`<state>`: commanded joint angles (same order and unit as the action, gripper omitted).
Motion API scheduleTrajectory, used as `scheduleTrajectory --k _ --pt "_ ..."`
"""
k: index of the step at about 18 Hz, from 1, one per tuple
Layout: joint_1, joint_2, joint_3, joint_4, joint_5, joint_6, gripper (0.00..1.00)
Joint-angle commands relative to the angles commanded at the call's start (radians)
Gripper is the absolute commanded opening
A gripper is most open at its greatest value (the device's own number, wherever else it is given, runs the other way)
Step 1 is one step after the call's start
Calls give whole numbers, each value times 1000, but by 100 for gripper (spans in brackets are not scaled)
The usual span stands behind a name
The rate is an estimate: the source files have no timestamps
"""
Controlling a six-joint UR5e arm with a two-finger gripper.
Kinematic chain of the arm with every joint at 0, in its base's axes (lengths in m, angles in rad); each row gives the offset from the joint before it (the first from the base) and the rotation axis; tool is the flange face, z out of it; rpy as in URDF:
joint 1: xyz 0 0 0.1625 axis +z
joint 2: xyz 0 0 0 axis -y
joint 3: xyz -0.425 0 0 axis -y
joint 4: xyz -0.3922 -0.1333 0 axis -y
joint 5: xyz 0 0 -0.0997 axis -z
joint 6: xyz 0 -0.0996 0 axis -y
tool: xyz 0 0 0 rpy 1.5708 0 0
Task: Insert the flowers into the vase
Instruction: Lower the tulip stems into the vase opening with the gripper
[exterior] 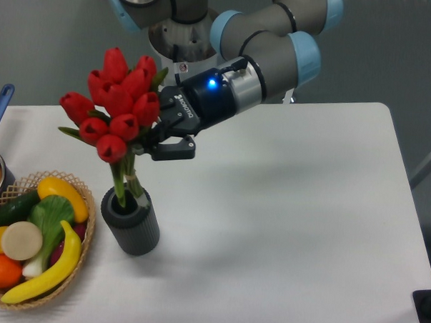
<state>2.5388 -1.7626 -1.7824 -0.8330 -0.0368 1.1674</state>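
The claw (pixel 161 136) grips the red tulip bunch (pixel 114 103) by its stems; below and left of the claw, the stem ends hang above the ribbed grey vase (pixel 131 220) on the counter (pixel 306 208).

The arm reaches left, its pincer (pixel 157 134) clamped shut.

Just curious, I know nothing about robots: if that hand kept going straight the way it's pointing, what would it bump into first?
The hand points left, so probably the flowers it already grips; beyond them, nothing obvious, though depth is unclear.
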Motion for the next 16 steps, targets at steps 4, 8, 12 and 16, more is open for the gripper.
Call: scheduleTrajectory --k 4,8,12,16 --pt "-3 -6 -19 0 2 3 36" --pt "-8 -14 -31 0 9 3 36" --pt "-8 -34 -45 0 11 24 36" --pt "-11 -44 -58 0 11 26 36"
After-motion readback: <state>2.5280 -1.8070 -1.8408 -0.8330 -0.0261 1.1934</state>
